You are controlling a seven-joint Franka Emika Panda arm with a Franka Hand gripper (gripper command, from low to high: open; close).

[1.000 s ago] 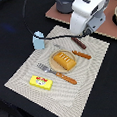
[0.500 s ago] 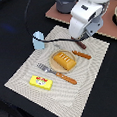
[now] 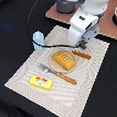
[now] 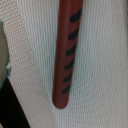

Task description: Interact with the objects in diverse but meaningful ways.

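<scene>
A dark brown sausage [image 4: 67, 50] with black scored marks is lying on the woven mat [image 3: 87, 86]; the gripper is partly open.

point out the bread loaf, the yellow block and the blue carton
bread loaf [image 3: 64, 60], exterior view, middle of its scored top
yellow block [image 3: 41, 82], exterior view, centre of its top face
blue carton [image 3: 38, 40], exterior view, its front wall

Even, soft lighting; both views slightly blurred.
</scene>
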